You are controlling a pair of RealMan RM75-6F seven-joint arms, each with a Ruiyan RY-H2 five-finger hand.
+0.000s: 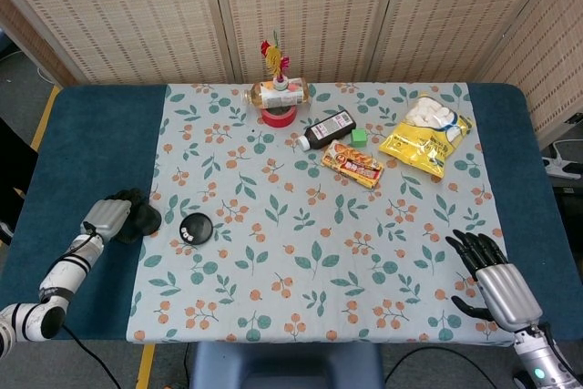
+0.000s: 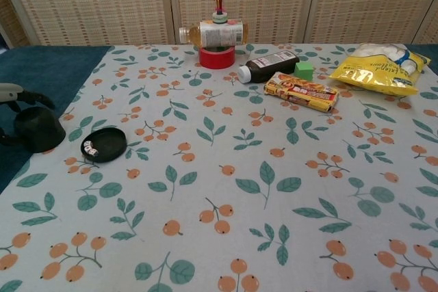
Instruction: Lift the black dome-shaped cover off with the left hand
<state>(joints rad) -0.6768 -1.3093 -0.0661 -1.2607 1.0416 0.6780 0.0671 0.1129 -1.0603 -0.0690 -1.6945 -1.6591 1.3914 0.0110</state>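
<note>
The bench (image 1: 82, 148) is covered in dark teal-blue, and over it lies a pale cloth (image 1: 319, 252) printed with green leaves and orange berries. The dome cover (image 2: 40, 129) is black, as is the round base (image 2: 103, 145), which carries small white pieces. A red tape roll (image 1: 279, 117), a green cube (image 1: 359, 137), and a yellow bag (image 1: 425, 137) stand out. Each robot hand is silver with black fingers.

The picture's edge cuts off the left hand (image 2: 8, 91) in the chest view
</note>
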